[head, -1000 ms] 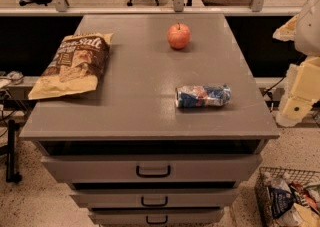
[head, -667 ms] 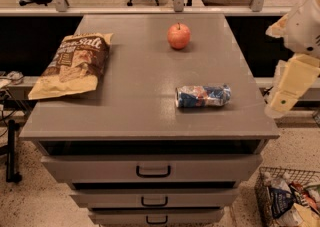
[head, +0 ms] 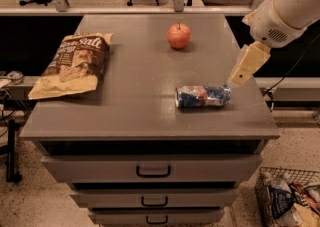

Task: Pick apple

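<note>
Camera view: apple (head: 179, 35) sits upright at the far middle of the bench (head: 135, 106). Gripper (head: 240, 76) hangs over the right edge, just beside the crushed can (head: 203, 96) and well apart from the apple. It's open. Chip bag (head: 72, 66) lies at the left.

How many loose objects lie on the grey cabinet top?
3: brown chip bag at left, round red-orange apple at far centre, crushed blue-and-white can at right. None seems hidden. The cream gripper hangs by the can's right end.
</note>
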Robot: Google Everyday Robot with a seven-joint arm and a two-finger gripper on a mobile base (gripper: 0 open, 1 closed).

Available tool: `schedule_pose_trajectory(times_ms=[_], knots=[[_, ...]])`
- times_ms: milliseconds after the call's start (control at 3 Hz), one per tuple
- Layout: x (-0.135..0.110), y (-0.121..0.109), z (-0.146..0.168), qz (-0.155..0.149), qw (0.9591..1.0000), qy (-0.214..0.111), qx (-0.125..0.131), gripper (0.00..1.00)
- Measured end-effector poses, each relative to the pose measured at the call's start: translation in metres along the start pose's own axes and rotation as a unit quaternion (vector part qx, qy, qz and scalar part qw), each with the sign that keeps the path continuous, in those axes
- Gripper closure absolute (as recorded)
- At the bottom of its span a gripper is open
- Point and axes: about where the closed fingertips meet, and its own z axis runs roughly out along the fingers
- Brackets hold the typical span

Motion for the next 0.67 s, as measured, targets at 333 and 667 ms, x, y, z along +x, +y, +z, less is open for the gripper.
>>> schedule_pose_trajectory(times_ms=[333, 667], knots=[[0.0000, 0.0000, 0.0000, 0.000, 1.0000, 0.000, 0.000, 0.00], [-0.0038, -0.0024, 0.0062, 0.005, 0.9999, -0.013, 0.001, 0.00]])
